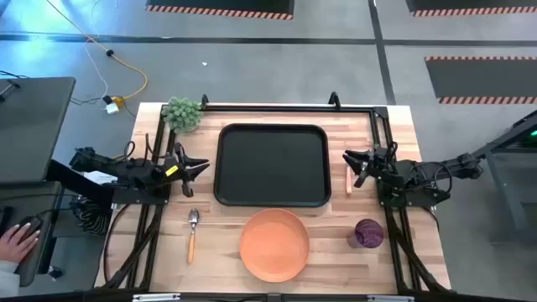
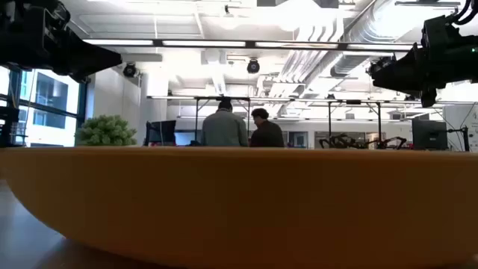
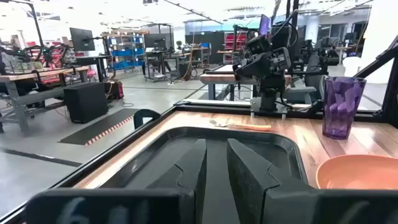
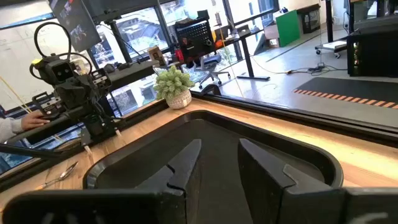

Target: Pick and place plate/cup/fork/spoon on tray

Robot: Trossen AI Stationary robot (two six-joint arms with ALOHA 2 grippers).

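The black tray [image 1: 271, 165] lies at the table's middle. The orange plate [image 1: 274, 244] rests on the table just near of it and fills the low view [image 2: 239, 202]. The purple cup [image 1: 368, 233] stands upright at the near right. The spoon [image 1: 193, 231] lies at the near left. The fork [image 1: 348, 179] lies by the tray's right edge, below my right gripper. My left gripper [image 1: 201, 165] hangs open and empty at the tray's left edge. My right gripper [image 1: 349, 159] hangs open and empty at its right edge. Each points at the tray.
A small potted plant [image 1: 183, 113] stands at the far left corner. A black frame rail [image 1: 277, 107] runs along the table's far edge. A person's hand [image 1: 17, 239] rests on a desk left of the table. Two people [image 2: 239, 127] stand far behind.
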